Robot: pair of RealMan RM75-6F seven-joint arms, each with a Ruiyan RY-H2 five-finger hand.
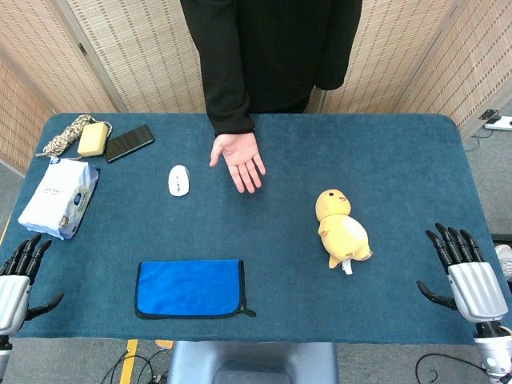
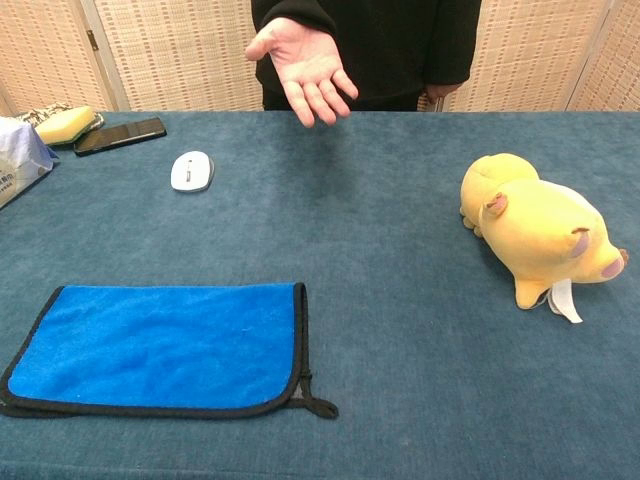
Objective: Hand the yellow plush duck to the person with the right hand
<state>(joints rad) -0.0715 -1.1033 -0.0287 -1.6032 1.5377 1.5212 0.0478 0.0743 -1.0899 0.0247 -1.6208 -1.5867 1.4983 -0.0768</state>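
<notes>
The yellow plush duck [image 1: 341, 229] lies on its side on the blue table, right of centre; the chest view shows the duck [image 2: 535, 228] at the right with a white tag by its tail. A person in black stands at the far edge, holding an open palm [image 1: 239, 159] above the table; the same palm [image 2: 304, 66] appears in the chest view. My right hand [image 1: 466, 273] hovers near the front right corner, fingers apart and holding nothing, well right of the duck. My left hand [image 1: 18, 277] hovers at the front left edge, also empty with fingers spread.
A folded blue cloth [image 1: 190, 288] lies at front centre-left. A white mouse [image 1: 178, 179] sits left of the palm. At the far left are a wipes pack [image 1: 60, 198], a black phone [image 1: 130, 142], a yellow sponge [image 1: 94, 139] and a coiled rope [image 1: 66, 133].
</notes>
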